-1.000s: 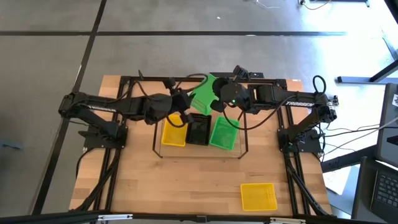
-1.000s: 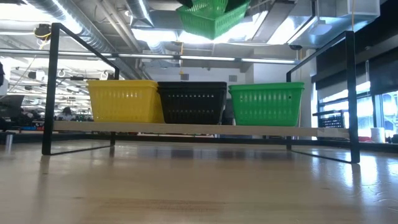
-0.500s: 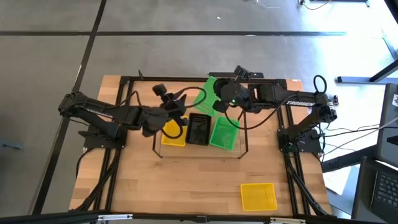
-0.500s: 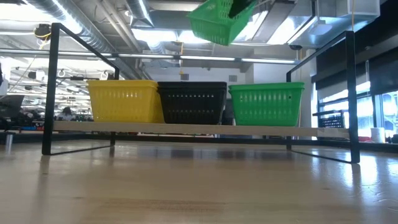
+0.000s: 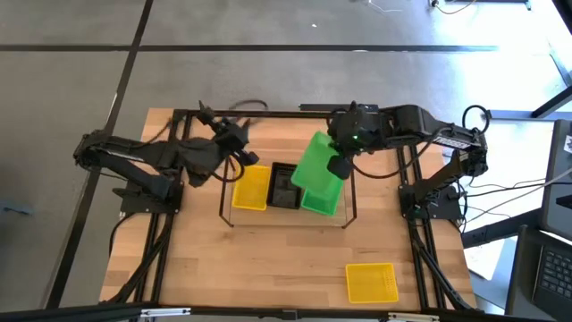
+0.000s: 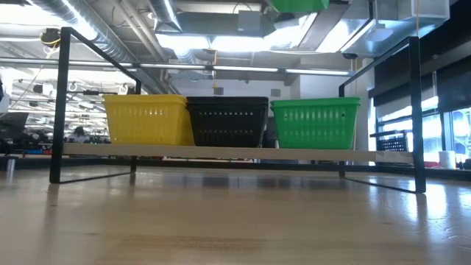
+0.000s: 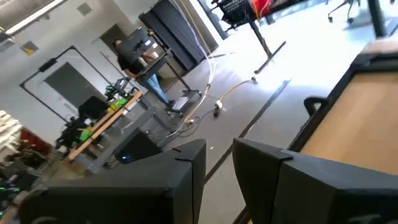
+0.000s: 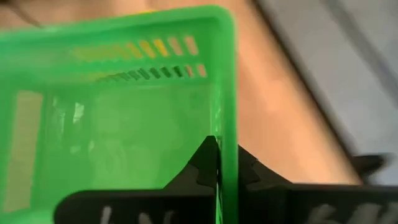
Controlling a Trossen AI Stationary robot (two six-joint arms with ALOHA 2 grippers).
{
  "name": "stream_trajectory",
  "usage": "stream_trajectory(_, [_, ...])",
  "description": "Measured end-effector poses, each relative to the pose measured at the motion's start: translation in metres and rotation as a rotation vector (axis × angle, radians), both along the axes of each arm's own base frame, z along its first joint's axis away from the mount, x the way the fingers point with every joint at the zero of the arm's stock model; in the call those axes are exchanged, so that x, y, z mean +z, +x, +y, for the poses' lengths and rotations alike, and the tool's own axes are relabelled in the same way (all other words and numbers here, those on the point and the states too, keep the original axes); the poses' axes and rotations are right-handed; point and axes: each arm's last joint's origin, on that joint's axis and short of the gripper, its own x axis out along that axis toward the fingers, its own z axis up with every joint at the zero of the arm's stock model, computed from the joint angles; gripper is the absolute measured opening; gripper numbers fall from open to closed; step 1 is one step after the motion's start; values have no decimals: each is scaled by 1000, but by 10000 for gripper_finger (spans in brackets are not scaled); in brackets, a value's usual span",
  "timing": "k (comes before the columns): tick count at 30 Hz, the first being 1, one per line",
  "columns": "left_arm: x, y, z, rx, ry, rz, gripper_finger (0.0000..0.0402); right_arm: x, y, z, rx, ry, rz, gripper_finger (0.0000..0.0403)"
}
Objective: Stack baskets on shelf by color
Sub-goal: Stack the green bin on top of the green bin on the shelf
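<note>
A green basket (image 5: 315, 161) hangs tilted in the air over the shelf (image 6: 221, 152), with my right gripper (image 8: 217, 168) shut on it; only its bottom edge (image 6: 298, 4) shows in the low view. On the shelf a yellow basket (image 6: 147, 119), a black basket (image 6: 228, 121) and a green basket (image 6: 316, 124) stand side by side on their bottoms. My left gripper (image 7: 217, 180) is near the left end of the shelf, open, with nothing between its fingers. My right gripper pinches one side wall of the green basket at its rim (image 8: 225, 118), one finger inside the basket and one outside. The fingers slant down from the table's far right side. The basket is lifted clear and tilted, above the green basket on the shelf.
A second yellow basket (image 5: 371, 282) lies on the table near the front right corner. Black wire frames (image 6: 65, 103) stand at both ends of the shelf. Bare wood lies in front of the shelf.
My left gripper has drawn back from the held green basket toward the table's left edge. My right gripper has tipped downward and carried the green basket toward the right and near side, so it now hangs over the shelf's green basket.
</note>
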Motion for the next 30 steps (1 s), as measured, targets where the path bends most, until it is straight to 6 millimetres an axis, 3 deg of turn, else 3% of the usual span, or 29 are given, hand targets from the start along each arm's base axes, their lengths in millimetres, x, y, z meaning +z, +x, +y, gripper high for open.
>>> stream_trajectory(4, [6,-11,5,-50,-30,-40,75,-11,1,1,16,118,36,0])
stream_trajectory(10, [12,-29,10,-368,-192,-118,75,-33,6,0,-2,144,109,0])
stream_trajectory(14, [8,-40,19,-485,-335,-120,75,-46,8,-1,-43,183,128,0])
stream_trajectory(21, [1,-55,28,-519,-463,-74,75,-80,9,-3,-56,237,249,0])
stream_trajectory(30, [3,-55,28,-523,-469,-102,75,-135,15,-16,-46,211,308,0])
